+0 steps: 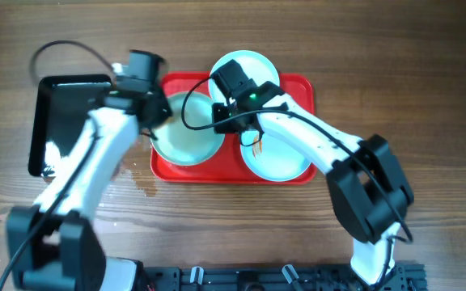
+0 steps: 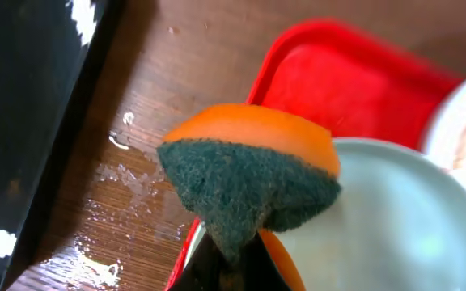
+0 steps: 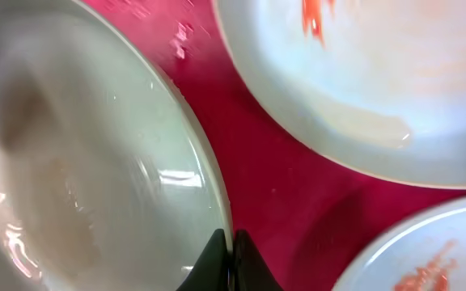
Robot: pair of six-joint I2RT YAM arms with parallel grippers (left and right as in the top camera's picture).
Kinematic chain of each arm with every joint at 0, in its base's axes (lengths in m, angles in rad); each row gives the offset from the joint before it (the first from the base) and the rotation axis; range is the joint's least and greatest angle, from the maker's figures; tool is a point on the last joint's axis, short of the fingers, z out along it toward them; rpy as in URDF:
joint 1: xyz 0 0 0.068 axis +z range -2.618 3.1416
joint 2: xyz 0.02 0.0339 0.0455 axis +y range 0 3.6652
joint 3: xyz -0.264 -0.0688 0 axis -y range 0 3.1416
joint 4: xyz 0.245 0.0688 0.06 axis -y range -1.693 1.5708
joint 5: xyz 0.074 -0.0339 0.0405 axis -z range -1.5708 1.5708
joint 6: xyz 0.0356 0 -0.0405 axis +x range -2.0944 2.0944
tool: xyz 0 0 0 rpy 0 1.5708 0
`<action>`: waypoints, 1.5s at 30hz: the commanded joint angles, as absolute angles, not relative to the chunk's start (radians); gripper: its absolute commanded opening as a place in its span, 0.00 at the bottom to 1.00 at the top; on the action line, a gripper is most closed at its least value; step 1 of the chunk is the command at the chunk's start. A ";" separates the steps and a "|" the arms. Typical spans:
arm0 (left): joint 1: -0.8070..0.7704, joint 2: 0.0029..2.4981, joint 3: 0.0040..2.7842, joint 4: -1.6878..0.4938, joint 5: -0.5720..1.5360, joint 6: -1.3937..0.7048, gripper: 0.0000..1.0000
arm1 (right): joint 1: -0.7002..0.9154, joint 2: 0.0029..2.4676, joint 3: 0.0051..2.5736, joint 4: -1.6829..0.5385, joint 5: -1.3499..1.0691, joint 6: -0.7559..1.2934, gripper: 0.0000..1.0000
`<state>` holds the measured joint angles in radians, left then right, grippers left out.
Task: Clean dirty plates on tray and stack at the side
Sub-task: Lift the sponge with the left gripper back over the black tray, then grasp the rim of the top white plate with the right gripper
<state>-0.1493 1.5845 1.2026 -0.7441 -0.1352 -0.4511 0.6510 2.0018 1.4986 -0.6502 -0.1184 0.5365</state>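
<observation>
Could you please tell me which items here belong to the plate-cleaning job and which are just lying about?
Job: left plate, top plate, right plate, red tray, black tray, sponge held in the left gripper.
Lying about: water splashes.

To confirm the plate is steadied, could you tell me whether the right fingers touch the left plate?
Touching: the right wrist view shows the right fingers shut on the rim of the left plate.
</observation>
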 commanded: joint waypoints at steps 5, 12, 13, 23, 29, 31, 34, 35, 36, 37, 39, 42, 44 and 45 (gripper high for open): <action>0.127 1.499 1.225 -0.741 0.326 -0.453 0.04 | 0.647 1.902 1.522 -0.659 0.029 0.446 0.04; 0.307 1.500 1.225 -0.730 0.366 -0.453 0.04 | 0.661 1.844 1.522 -0.677 0.243 0.311 0.04; 0.329 1.501 1.225 -0.722 0.356 -0.453 0.04 | 0.667 1.843 1.522 -0.678 0.286 0.291 0.04; 0.449 1.523 1.224 -0.715 0.263 -0.453 0.04 | 0.830 1.843 1.522 -0.566 0.720 0.011 0.04; 0.473 1.525 1.215 -0.718 0.203 -0.453 0.04 | 0.940 1.843 1.522 -0.450 0.992 -0.137 0.04; 0.479 1.525 1.215 -0.718 0.203 -0.453 0.04 | 0.962 1.843 1.521 -0.418 1.033 -0.184 0.04; 0.483 1.525 1.215 -0.718 0.180 -0.453 0.04 | 0.981 1.843 1.521 -0.381 1.053 -0.242 0.04; 0.483 1.525 1.215 -0.719 0.161 -0.454 0.04 | 0.984 1.843 1.521 -0.373 1.056 -0.252 0.04; 0.483 1.525 1.215 -0.719 0.148 -0.454 0.04 | 0.986 1.843 1.521 -0.368 1.056 -0.262 0.04; 0.483 1.525 1.215 -0.720 0.143 -0.454 0.04 | 0.986 1.843 1.521 -0.367 1.056 -0.263 0.04; 0.482 1.525 1.215 -0.722 0.144 -0.454 0.04 | 0.986 1.843 1.521 -0.367 1.056 -0.283 0.04; 0.482 1.525 1.215 -0.723 0.144 -0.454 0.04 | 0.989 1.843 1.521 -0.367 1.060 -0.344 0.04; 0.482 1.525 1.215 -0.723 0.144 -0.454 0.04 | 0.991 1.843 1.521 -0.359 1.077 -0.380 0.04; 0.482 1.525 1.215 -0.723 0.144 -0.454 0.04 | 0.991 1.843 1.521 -0.348 1.100 -0.395 0.04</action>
<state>0.4744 1.5196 1.2095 -0.7227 0.1600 -0.4515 0.9833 1.8717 1.5005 -0.3710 1.0237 -0.3065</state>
